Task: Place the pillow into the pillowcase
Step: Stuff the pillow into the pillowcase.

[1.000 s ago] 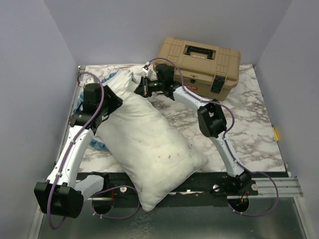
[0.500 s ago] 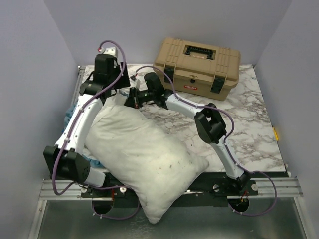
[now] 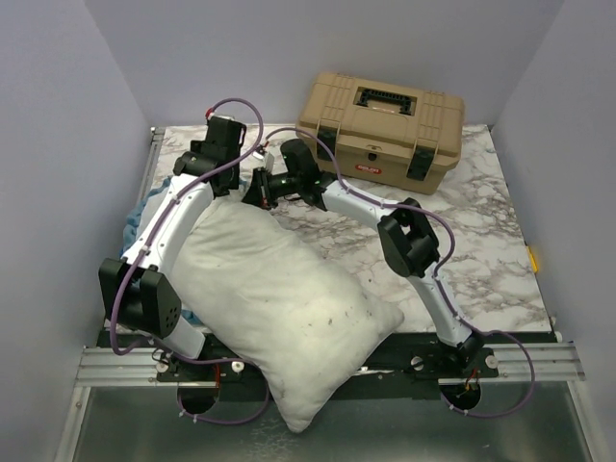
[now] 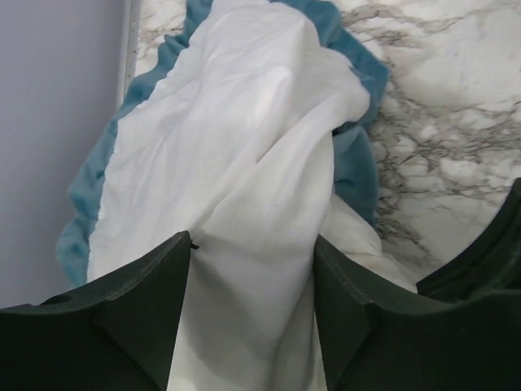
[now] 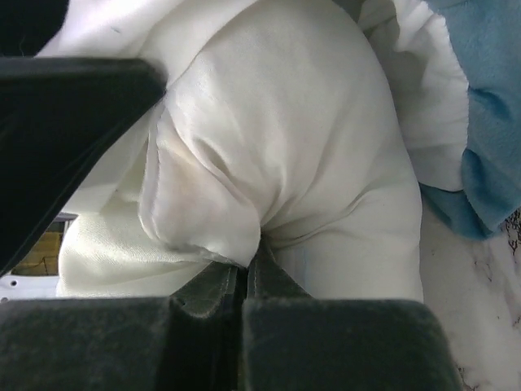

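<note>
My right hand [image 5: 248, 273] pinches the far end of the pillow [image 3: 279, 298], which lies slantwise on the desk [image 3: 481, 250] over the pillowcase [image 3: 135, 226]. My left hand [image 4: 252, 244] gapes wide above white fabric.

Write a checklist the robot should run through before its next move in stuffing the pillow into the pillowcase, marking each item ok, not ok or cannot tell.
1. Right pincer shut on the pillow: ok.
2. Left pincer gripping the pillowcase: not ok; it stands open above it.
3. Pillowcase mouth held open: cannot tell.
4. Pillow fully on the table: not ok; its near corner overhangs the edge.
5. Tan toolbox clear of the pillow: ok.
</note>
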You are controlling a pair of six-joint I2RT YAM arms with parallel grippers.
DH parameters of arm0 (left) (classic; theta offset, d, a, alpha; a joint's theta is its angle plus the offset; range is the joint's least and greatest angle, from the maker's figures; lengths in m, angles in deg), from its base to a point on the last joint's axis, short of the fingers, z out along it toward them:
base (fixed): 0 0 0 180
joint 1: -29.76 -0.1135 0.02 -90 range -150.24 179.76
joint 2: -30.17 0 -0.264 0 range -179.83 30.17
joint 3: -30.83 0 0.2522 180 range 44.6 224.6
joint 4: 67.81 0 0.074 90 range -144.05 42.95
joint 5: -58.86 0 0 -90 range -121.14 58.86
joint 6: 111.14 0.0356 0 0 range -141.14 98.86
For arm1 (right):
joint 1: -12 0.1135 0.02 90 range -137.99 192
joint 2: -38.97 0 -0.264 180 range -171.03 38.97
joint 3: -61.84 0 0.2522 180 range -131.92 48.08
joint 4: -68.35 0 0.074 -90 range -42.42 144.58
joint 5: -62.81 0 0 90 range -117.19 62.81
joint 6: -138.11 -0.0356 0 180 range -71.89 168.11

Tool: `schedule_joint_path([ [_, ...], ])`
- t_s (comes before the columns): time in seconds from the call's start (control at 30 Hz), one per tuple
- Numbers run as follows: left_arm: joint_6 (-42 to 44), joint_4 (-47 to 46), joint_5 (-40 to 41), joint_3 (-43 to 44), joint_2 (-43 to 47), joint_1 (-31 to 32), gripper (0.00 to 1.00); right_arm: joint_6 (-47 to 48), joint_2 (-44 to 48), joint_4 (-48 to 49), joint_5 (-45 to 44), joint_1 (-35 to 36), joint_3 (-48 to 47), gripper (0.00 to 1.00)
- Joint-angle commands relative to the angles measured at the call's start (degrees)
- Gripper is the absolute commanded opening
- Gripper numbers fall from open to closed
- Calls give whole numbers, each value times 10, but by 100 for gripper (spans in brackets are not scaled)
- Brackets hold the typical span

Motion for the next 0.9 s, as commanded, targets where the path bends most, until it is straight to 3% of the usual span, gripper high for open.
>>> schedule_joint_path([
  [0.0,26,13,74,-23,-3,-1,47,-15,27,-1,33,12,16,0],
  [0.07,27,6,56,-13,-2,-1,16,-16,32,3,32,13,20,0],
  [0.13,20,2,28,16,4,-1,1,-17,40,7,35,12,23,0],
  [0.3,-18,-24,-113,114,18,1,0,-34,57,50,81,10,3,0],
  [0.5,-99,-87,-291,121,33,16,0,-71,105,110,105,10,16,0],
  [0.87,-182,-146,-371,29,89,25,0,-237,183,318,80,-29,99,0],
])
